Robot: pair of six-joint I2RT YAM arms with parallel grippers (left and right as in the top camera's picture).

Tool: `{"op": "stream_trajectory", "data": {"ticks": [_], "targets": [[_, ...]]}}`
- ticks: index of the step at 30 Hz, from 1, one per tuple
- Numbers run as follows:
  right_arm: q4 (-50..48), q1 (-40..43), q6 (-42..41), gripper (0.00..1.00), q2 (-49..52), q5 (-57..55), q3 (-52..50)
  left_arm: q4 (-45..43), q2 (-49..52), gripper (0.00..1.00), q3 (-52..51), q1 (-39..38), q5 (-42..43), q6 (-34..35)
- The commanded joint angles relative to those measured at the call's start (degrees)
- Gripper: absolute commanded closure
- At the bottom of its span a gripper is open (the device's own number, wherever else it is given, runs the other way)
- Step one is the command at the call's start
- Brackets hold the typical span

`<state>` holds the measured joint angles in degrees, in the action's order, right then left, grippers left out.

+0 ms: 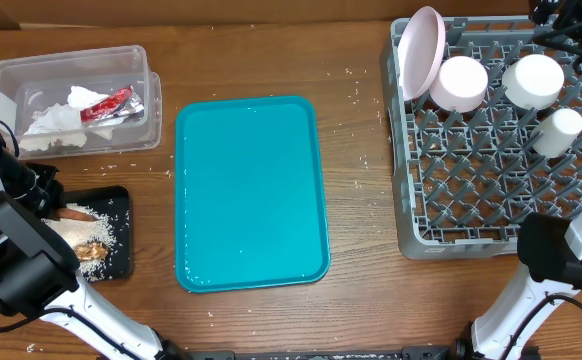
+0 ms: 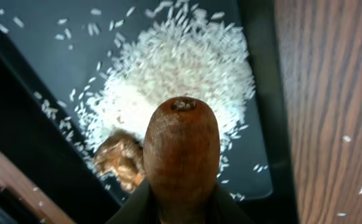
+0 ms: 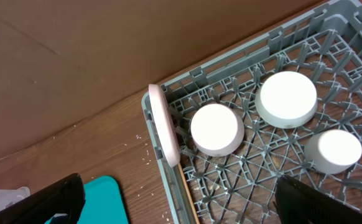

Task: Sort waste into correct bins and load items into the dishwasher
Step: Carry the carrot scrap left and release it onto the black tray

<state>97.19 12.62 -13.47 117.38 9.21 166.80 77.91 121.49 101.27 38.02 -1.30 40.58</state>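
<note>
Wooden table [image 1: 361, 300], sausage [image 2: 181, 152] over black tray [image 2: 38, 62], teal tray [image 1: 251, 190] just beside

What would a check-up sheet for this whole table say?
Surface: wooden table, rice crumbs scattered on it.
Job's things: napkin and wrapper in the tub; rice and chunk in the black tray; plate on edge, bowl, second bowl and cup in the rack.
Clutter: teal tray in the middle.
Grippers: left fingers shut on the sausage, over the black tray; right fingers wide open, holding nothing.
Cables: black cables at the rack's far corner.
Surroundings: brown backdrop behind the table.
</note>
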Motion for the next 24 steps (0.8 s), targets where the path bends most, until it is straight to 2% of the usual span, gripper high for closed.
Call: {"op": "stream_trajectory", "data": {"ticks": [1, 6, 11, 16, 18, 20, 24], "targets": [[-0.2, 0.0, 0.2, 0.00, -1.1, 0.3, 0.4, -1.4, -1.6, 0.79, -0.9, 0.3, -3.3, 1.7], [-0.2, 0.0, 0.2, 0.00, -1.1, 0.3, 0.4, -1.9, -1.6, 0.78, -3.2, 0.3, -7.4, 4.1], [-0.2, 0.0, 0.2, 0.00, -1.1, 0.3, 0.4, -3.4, -1.6, 0.72, -6.8, 0.3, -7.4, 6.2], [-0.2, 0.0, 0.2, 0.00, -1.1, 0.3, 0.4, -5.3, -1.6, 0.72, -9.5, 0.3, -7.6, 6.1], [-0.2, 0.0, 0.2, 0.00, -1.1, 0.3, 0.4, -5.7, -1.6, 0.62, -9.5, 0.3, -7.7, 5.7], [-0.2, 0.0, 0.2, 0.00, -1.1, 0.3, 0.4, -5.7, -1.6, 0.30, -9.5, 0.3, -7.6, 5.7], [-0.2, 0.0, 0.2, 0.00, -1.1, 0.3, 0.4, -5.5, -1.6, 0.30, -8.7, 0.3, -5.0, 4.3]]}}
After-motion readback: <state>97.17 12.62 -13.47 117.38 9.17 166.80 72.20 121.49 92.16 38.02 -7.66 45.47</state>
